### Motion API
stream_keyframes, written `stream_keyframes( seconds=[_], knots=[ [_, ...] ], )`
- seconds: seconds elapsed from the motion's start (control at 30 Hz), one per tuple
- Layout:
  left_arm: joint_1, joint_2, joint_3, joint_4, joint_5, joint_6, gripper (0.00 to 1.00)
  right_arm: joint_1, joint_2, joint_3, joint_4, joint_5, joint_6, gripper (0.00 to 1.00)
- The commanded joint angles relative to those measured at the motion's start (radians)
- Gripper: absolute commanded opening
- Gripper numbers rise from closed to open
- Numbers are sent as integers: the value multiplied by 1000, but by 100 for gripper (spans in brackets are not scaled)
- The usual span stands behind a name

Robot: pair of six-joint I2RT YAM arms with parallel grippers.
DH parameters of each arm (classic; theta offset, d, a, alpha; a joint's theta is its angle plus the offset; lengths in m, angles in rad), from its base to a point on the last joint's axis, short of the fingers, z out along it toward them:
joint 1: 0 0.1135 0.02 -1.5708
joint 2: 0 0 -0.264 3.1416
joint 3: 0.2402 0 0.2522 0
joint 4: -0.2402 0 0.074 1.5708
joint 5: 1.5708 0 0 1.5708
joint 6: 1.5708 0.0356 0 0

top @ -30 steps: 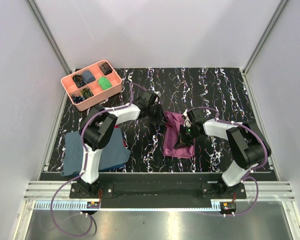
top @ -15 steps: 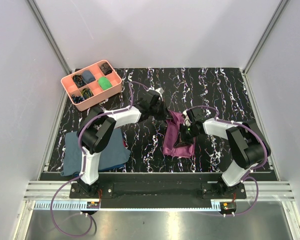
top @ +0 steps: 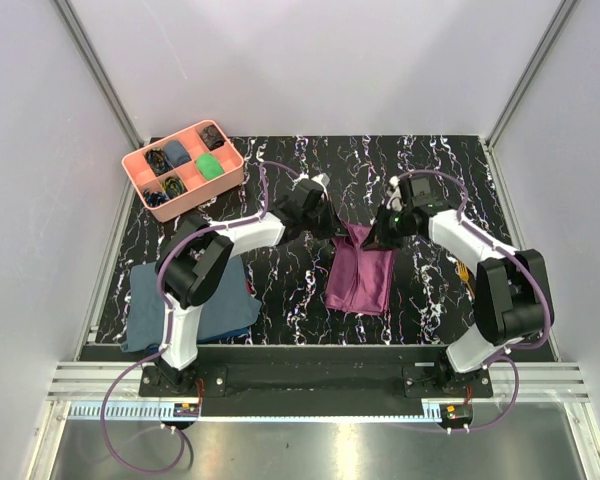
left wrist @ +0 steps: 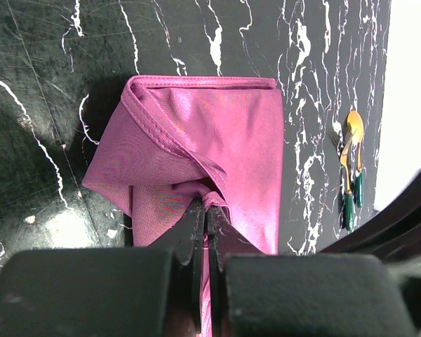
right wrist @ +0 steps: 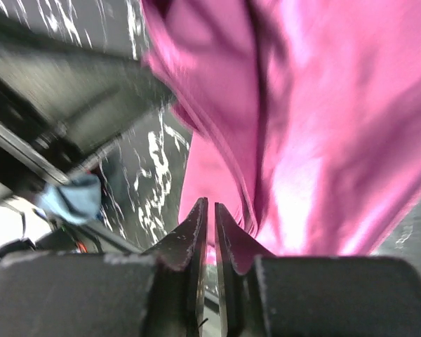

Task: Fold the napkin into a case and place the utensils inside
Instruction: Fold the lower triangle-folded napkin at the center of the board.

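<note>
The plum-purple napkin (top: 360, 282) lies folded into an oblong on the black marbled table, its far edge raised. My left gripper (top: 337, 230) is shut on the napkin's far left corner. In the left wrist view the gripper (left wrist: 207, 210) pinches a bunched fold of the napkin (left wrist: 217, 133). My right gripper (top: 383, 236) is at the far right corner. In the right wrist view the gripper (right wrist: 207, 209) is nearly shut and empty, with the blurred napkin (right wrist: 323, 105) beyond its tips. The utensils (left wrist: 351, 175) lie right of the napkin, golden with green handles, partly hidden by the right arm in the top view (top: 464, 268).
A pink compartment tray (top: 185, 130) with small items stands at the far left. A slate-blue cloth (top: 195, 300) with a small red cloth (top: 252, 290) at its edge lies at the near left, beside the left arm's base.
My right gripper has moved from the napkin's near middle to its far right corner. The napkin's far end is now wider. The left gripper has shifted slightly right.
</note>
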Motion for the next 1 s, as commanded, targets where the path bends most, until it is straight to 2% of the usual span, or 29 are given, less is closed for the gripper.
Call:
stream_keyframes(
  seconds=[0.0, 0.1, 0.23, 0.5, 0.73, 0.97],
  knots=[
    [-3, -20, 45, 28, -30, 20, 0, -57, 27, 90, -43, 24, -30, 15],
    [-3, -20, 48, 30, -30, 19, 0, -79, 105, 156, -40, 12, -38, 12],
    [-3, -17, 50, 28, -31, 14, 0, -93, 228, 258, -32, 15, -53, 3],
    [-14, 5, 76, 33, -28, 2, 0, -93, 409, 349, 5, 49, -67, 1],
    [-20, 28, 102, 31, -25, -3, 0, -93, 476, 371, 8, 83, -73, 0],
    [-52, 89, 155, 42, -23, -10, 0, -94, 489, 380, 8, 27, -59, 0]
  ],
)
